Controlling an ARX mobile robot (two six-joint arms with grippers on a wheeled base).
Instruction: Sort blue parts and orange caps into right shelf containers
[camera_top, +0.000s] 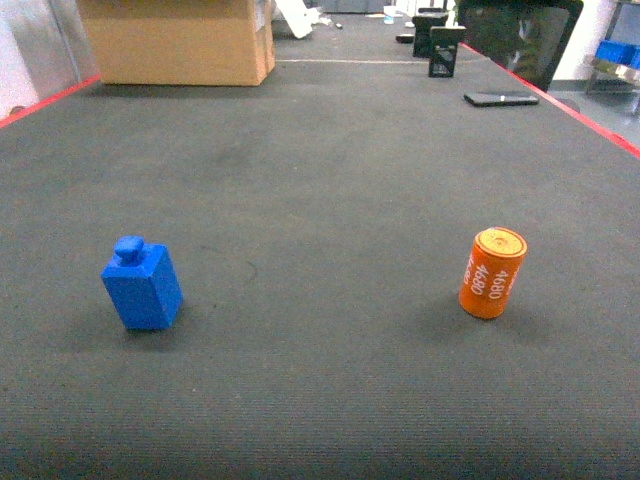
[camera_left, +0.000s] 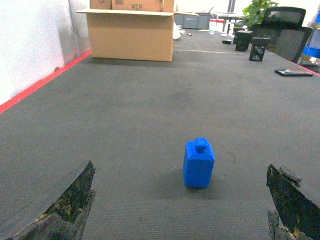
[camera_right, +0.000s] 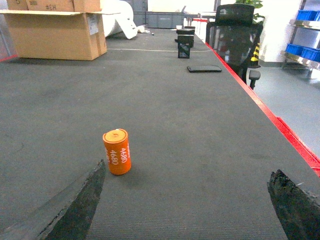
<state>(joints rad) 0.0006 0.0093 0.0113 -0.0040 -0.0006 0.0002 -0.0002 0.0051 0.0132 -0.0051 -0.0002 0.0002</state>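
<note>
Ahead of my left gripper (camera_left: 180, 212), jaws spread wide and empty, the blue part (camera_left: 199, 163) stands upright, nearly centred between the fingers. My right gripper (camera_right: 187, 207), equally open, has the orange cap (camera_right: 117, 151) upright toward its left finger; shelf containers (camera_right: 306, 15) sit far right.

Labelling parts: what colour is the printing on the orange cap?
White, clearest on the orange cap in the head view.
</note>
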